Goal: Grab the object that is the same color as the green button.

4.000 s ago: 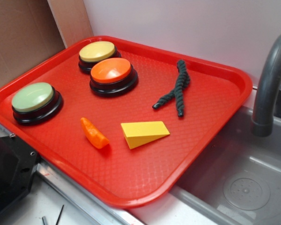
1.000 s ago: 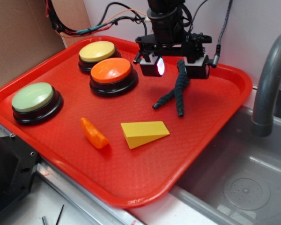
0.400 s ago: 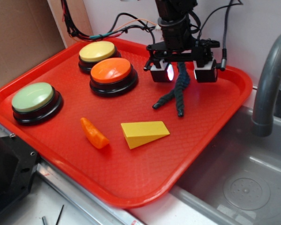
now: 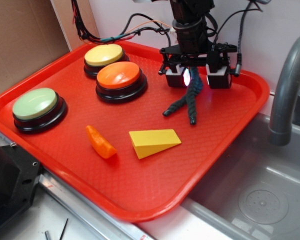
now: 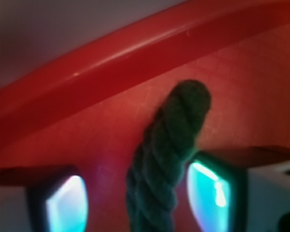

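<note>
- The black robot arm [image 4: 190, 22] comes straight down from the top of the exterior view over the far right part of the tray, with black and coloured cables trailing off to the left behind it.
- The gripper [image 4: 195, 80] points down at the tray floor; its jaws stand open, one glowing pad on each side of the rope's upper end, with a gap visible on both sides in the wrist view, so nothing is clamped.
- The red plastic tray [image 4: 140, 190] with a raised rim and a fine diamond-textured floor carries every object; part of it overhangs a grey sink [image 4: 260, 200] with a curved grey tap [image 4: 285, 95] at the right.
- The pale green domed push button on a black base [image 4: 36, 106] sits near the tray's left edge, well apart from the gripper.
- The orange-topped round button [image 4: 119, 77] and the yellow-topped round button [image 4: 104, 56] stand touching at the tray's far left corner.
- The dark green twisted rope piece [image 4: 189, 102], bent double, lies flat on the tray's far right side; its folded end is between the pads, and its two strands splay toward the camera. In the wrist view the rope [image 5: 164, 159] shows coarse twisted fibres.
- The yellow smooth wedge block [image 4: 154, 142] lies near the tray's middle.
- The orange carrot-like piece [image 4: 100, 141] lies just left of the wedge.
</note>
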Robot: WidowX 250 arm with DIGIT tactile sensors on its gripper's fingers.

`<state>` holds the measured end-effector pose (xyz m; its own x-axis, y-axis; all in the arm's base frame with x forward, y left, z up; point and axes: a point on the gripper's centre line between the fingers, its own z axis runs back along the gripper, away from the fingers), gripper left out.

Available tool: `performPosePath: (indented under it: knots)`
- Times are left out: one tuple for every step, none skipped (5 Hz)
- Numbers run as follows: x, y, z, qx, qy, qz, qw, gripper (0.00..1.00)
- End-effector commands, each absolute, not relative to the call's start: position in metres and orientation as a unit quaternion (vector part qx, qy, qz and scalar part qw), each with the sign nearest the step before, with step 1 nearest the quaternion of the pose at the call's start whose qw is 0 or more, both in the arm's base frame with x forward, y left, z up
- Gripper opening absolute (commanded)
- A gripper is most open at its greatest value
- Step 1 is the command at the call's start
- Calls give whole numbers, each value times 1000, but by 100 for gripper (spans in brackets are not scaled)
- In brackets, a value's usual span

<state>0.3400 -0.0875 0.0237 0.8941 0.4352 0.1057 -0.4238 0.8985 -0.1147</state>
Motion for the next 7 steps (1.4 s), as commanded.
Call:
performPosePath:
  knots:
    - [352, -84, 49, -64, -92, 215, 970, 0]
    - [352, -91, 63, -72, -90, 153, 982, 0]
    - [342, -98, 101, -84, -98, 72, 989, 0]
    - [326, -104, 139, -77, -80, -22, 994, 0]
    - [313, -106, 163, -44, -71, -81, 993, 0]
    - [297, -100, 192, -21, -70, -68, 995, 0]
    - [286, -97, 209, 3, -64, -43, 997, 0]
